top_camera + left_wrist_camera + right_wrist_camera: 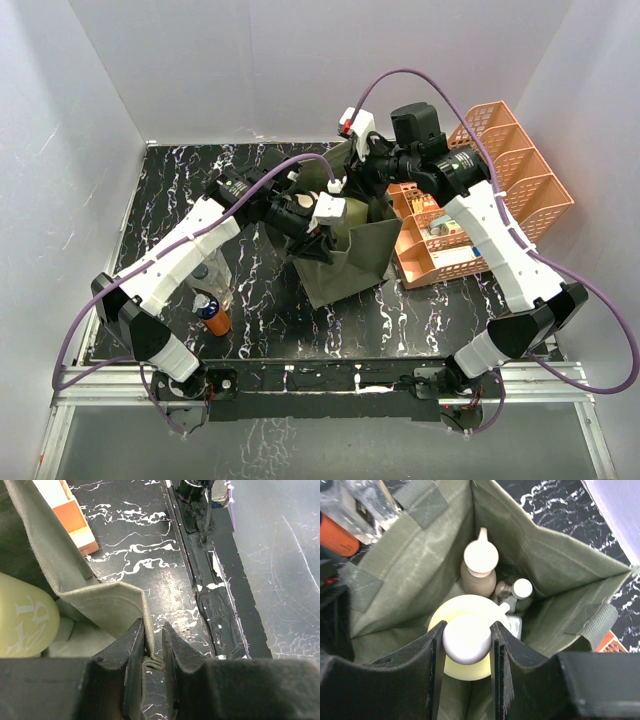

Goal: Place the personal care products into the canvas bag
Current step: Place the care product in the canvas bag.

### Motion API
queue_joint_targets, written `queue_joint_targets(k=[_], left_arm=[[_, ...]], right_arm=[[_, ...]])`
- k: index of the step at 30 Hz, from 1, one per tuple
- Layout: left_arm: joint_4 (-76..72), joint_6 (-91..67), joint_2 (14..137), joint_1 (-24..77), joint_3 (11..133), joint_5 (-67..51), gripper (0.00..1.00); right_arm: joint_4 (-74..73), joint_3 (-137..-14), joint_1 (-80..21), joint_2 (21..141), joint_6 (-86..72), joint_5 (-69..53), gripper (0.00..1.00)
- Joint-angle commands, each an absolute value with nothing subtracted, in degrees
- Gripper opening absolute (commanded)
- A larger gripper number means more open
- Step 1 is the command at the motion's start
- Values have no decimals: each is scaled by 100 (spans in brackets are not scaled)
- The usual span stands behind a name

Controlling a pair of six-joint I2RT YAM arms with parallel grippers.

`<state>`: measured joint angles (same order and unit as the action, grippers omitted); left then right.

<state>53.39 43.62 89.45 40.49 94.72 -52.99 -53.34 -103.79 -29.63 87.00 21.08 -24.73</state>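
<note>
Your right gripper [467,630] was pinching the white cap [467,645] of the pale yellow bottle [462,672], one finger on each side of the cap, bottle hanging upright below it. That bottle sat within the open mouth of the canvas bag [420,565]; I couldn't tell whether its base touched anything underneath. Your left gripper [152,630] was pressed together on the bag's top edge at a corner, with a fold of olive fabric caught between the fingers [134,655] and the wall pulled outward. From the left wrist view the yellow bottle showed just behind that wall, on the inside. Already in the bag: a tan bottle [477,582] with a beige pump cap [481,556], upright against the far wall, and just beside it a smaller bottle with a round white cap [522,587]. More items lay under them but were too dark to make out. The bag stood mid-table [270,320] between both arms. Outside it, near your left arm, an orange bottle [213,315] with a blue-white top stood on the table, with clear bottles [212,280] just behind it. The orange lattice organizer [520,180] sat to the right of the bag, close to it, with small items in its front trays.
</note>
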Motion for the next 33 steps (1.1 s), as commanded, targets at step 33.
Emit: queue_joint_targets(k=[33], left_arm=[[5801, 5212, 8767, 4052, 9072, -4719, 0]], right_arm=[[-3829, -9246, -3145, 8769, 2590, -2537, 8]])
